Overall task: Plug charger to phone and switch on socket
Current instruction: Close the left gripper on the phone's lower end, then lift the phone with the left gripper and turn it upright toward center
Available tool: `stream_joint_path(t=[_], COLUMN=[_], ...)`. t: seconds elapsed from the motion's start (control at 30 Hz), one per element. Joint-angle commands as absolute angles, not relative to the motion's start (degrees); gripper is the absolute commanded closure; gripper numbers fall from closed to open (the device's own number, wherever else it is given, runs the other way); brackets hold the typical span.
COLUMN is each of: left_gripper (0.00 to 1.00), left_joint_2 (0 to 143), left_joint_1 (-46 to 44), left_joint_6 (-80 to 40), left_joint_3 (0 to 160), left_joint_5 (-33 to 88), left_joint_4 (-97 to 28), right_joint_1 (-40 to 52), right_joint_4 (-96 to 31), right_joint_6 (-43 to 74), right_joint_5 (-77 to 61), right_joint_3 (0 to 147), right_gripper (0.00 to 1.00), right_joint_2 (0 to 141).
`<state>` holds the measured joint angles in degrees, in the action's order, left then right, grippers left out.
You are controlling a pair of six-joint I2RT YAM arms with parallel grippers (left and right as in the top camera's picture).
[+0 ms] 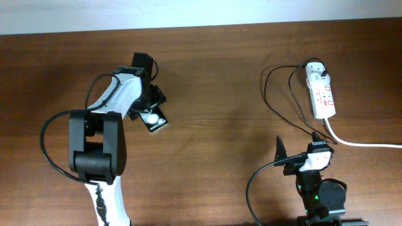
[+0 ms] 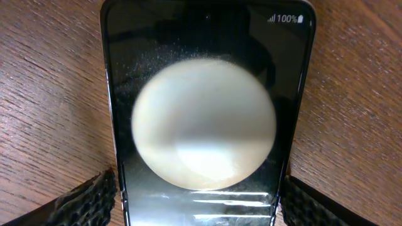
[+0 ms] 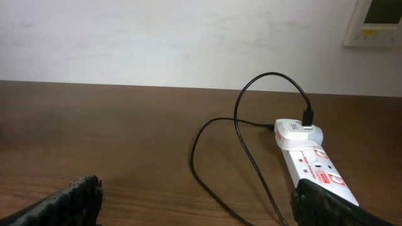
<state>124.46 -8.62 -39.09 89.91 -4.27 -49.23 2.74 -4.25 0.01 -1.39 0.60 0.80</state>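
The black phone [image 1: 155, 119] lies on the wooden table at left centre and fills the left wrist view [image 2: 207, 81], showing a white round spot and "100%". My left gripper [image 1: 151, 112] [image 2: 201, 204] is open around it, one finger beside each long edge. The white socket strip [image 1: 323, 100] [image 3: 317, 169] lies at the right. The charger's white adapter [image 1: 316, 74] [image 3: 294, 130] sits in its far end. Its thin black cable [image 1: 271, 94] [image 3: 217, 125] loops left and runs towards my right gripper [image 1: 300, 149] [image 3: 195, 201], which is open, empty and short of the strip. The connector tip is not visible.
The socket's thick white cord [image 1: 364, 143] runs off the right edge of the table. A pale wall [image 3: 157, 37] stands behind the table's far edge. The right arm's base sits at the front edge, the left arm along the left side.
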Motion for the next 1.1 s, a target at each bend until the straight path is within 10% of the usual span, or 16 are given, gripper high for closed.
stream_joint_path(t=[0.0, 1.07], left_gripper=[0.16, 0.36], left_joint_2=[130.1, 123.5], left_joint_1=[-9.0, -9.0], left_joint_6=[-39.9, -31.2], left_joint_3=[88.1, 110.1], left_joint_5=[-0.8, 0.2], left_joint_4=[-49.3, -72.8], right_joint_1=[3.0, 3.0], right_joint_4=[-4.5, -4.5], right_joint_6=[0.3, 0.3], right_joint_5=[-1.3, -1.3], right_joint_3=[0.3, 0.3], right_gripper=[0.01, 0.01], right_joint_2=[0.3, 0.3])
